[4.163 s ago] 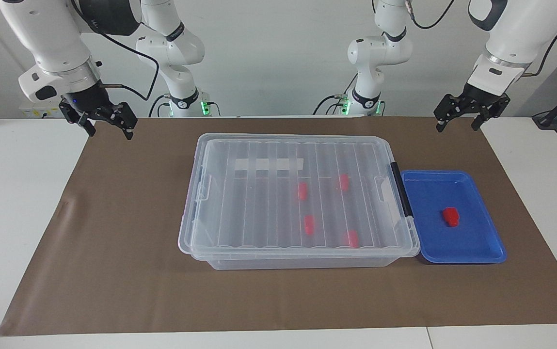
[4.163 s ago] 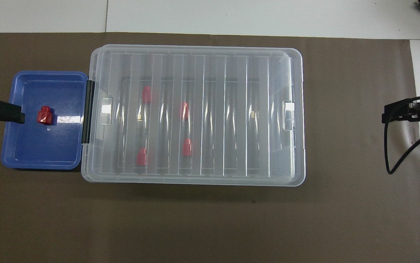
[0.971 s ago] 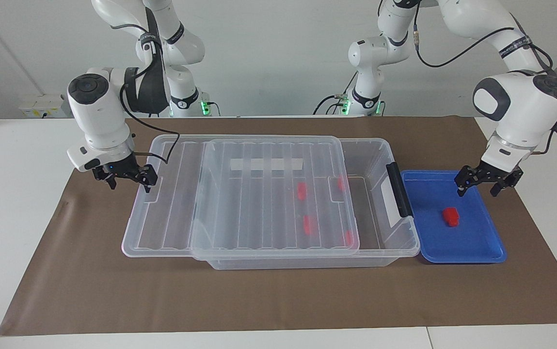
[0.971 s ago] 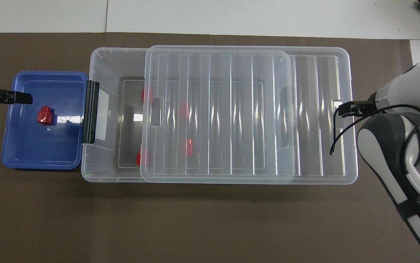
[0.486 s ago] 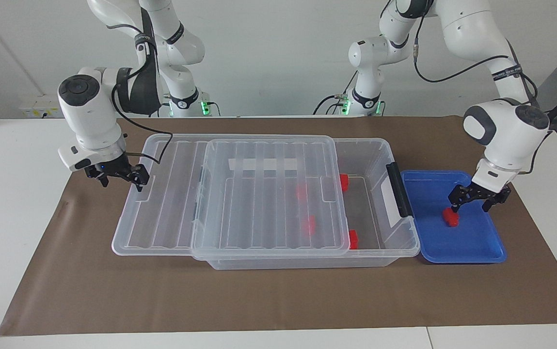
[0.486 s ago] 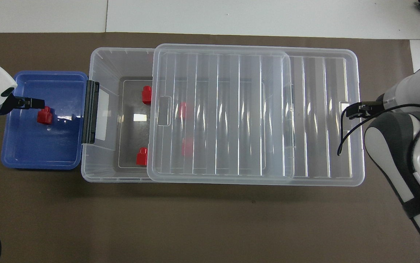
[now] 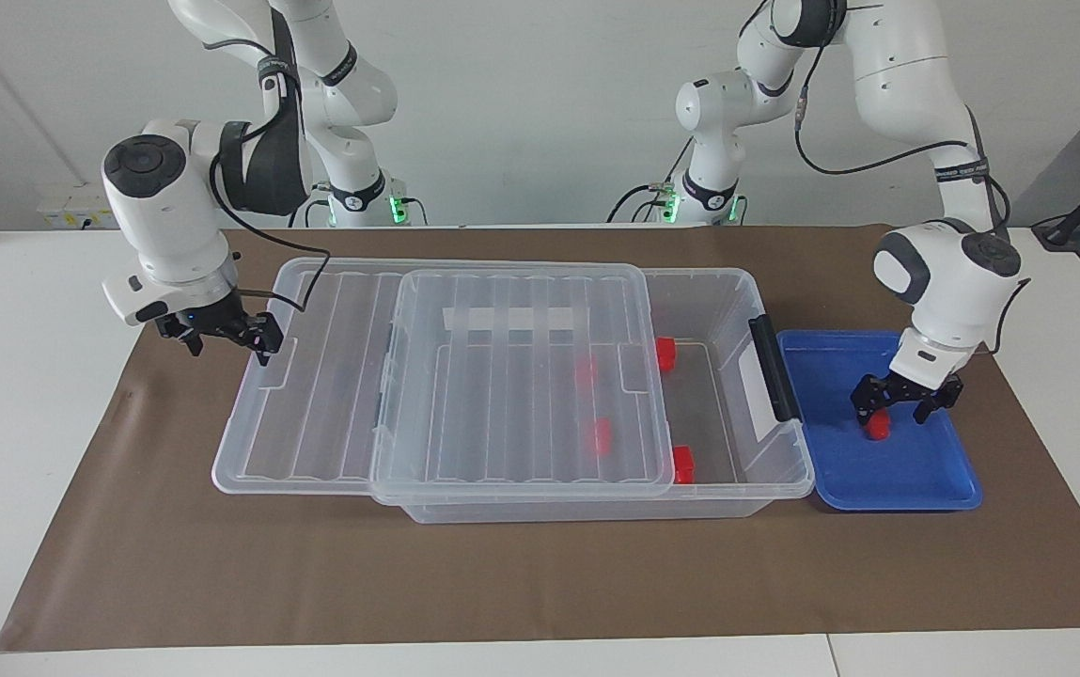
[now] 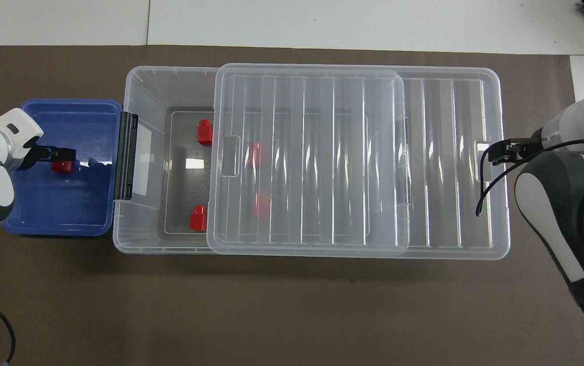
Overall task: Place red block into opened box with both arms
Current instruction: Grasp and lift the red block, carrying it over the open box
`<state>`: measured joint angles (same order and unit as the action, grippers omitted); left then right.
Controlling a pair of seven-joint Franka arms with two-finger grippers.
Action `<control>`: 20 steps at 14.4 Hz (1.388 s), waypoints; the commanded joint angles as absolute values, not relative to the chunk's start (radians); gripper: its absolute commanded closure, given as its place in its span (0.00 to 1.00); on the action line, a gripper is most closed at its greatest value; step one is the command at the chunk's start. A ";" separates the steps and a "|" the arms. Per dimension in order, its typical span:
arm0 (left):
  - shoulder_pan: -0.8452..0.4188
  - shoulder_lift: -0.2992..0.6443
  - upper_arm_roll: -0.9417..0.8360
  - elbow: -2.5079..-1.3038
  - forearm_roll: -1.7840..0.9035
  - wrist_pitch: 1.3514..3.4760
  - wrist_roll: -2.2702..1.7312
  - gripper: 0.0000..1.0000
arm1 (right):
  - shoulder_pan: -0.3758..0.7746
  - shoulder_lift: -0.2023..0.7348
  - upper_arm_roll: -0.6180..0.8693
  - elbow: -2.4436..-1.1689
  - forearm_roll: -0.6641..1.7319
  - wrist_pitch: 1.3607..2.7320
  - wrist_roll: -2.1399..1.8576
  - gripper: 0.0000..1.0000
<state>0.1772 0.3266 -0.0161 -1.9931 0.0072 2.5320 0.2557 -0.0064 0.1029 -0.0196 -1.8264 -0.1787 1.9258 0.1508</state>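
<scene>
Facing view shows the small bright red plastic block (image 7: pixel 877 428) lying in the shallow blue plastic tray (image 7: pixel 934 489) at my left arm's end of the brown-covered counter (image 7: pixel 540 583). My left pincer (image 7: pixel 895 408) is spread wide, straddling that block. Beside the tray sits the large clear plastic box (image 7: pixel 737 489), its ribbed clear lid (image 7: pixel 521 395) slid partway off toward my right arm's end, where my right pincer (image 7: pixel 225 338) hangs released at the lid's edge.
</scene>
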 commanded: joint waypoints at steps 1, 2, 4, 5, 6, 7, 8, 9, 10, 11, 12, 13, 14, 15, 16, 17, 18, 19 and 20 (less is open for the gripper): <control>0.186 0.333 -0.020 -2.046 -0.005 2.626 0.276 0.00 | -0.017 0.068 -0.014 -1.818 -0.181 1.890 0.138 0.00; 0.184 0.334 -0.020 -2.063 -0.005 2.652 0.275 0.00 | -0.017 0.055 -0.014 -1.810 -0.172 1.872 0.138 0.00; 0.178 0.334 -0.020 -2.066 -0.005 2.654 0.276 0.00 | -0.017 0.022 -0.015 -1.773 -0.109 1.806 0.138 0.00; 0.176 0.334 -0.020 -2.066 -0.003 2.654 0.278 0.13 | -0.017 0.008 -0.017 -1.749 -0.098 1.768 0.138 0.00; 0.176 0.334 -0.020 -2.066 -0.003 2.651 0.278 0.29 | -0.017 -0.003 -0.018 -1.726 -0.097 1.738 0.138 0.00; 0.176 0.334 -0.020 -2.066 -0.003 2.648 0.278 0.58 | -0.017 -0.009 -0.018 -1.703 -0.091 1.712 0.138 0.00; 0.178 0.334 -0.020 -2.065 -0.003 2.645 0.279 0.80 | -0.017 -0.011 -0.018 -1.675 -0.078 1.686 0.138 0.00; 0.178 0.334 -0.020 -2.063 -0.002 2.642 0.281 0.99 | -0.017 -0.018 -0.018 -1.648 -0.065 1.657 0.138 0.00; 0.178 0.334 -0.020 -2.057 -0.002 2.635 0.281 1.00 | -0.018 -0.018 -0.020 -1.616 -0.054 1.616 0.137 0.00; 0.178 0.334 -0.020 -2.048 -0.003 2.616 0.278 1.00 | -0.018 -0.017 -0.021 -1.582 -0.039 1.573 0.138 0.00; 0.178 0.334 -0.020 -2.022 -0.003 2.581 0.270 1.00 | -0.018 -0.017 -0.021 -1.568 -0.032 1.543 0.138 0.00; 0.173 0.334 -0.020 -1.994 -0.003 2.538 0.265 1.00 | -0.018 -0.018 -0.021 -1.569 -0.031 1.533 0.138 0.00; 0.170 0.327 -0.021 -1.953 -0.008 2.476 0.253 1.00 | -0.018 -0.024 -0.020 -1.572 -0.026 1.513 0.143 0.00; 0.164 0.319 -0.025 -1.901 -0.008 2.394 0.227 1.00 | -0.020 -0.028 -0.021 -1.571 -0.014 1.496 0.149 0.00; 0.152 0.311 -0.026 -1.843 -0.008 2.305 0.200 1.00 | -0.023 -0.031 -0.023 -1.577 -0.008 1.502 0.149 0.00; 0.132 0.304 -0.025 -1.774 -0.008 2.204 0.184 1.00 | -0.031 -0.031 -0.023 -1.581 -0.006 1.508 0.149 0.00; 0.129 0.302 -0.025 -1.703 -0.006 2.115 0.176 1.00 | -0.031 -0.032 -0.021 -1.583 -0.006 1.517 0.149 0.00; 0.126 0.299 -0.028 -1.645 -0.006 2.030 0.170 1.00 | -0.031 -0.032 -0.021 -1.585 -0.006 1.519 0.147 0.00; 0.111 0.285 -0.028 -1.602 -0.005 1.963 0.141 1.00 | -0.031 -0.032 -0.021 -1.585 -0.006 1.519 0.146 0.00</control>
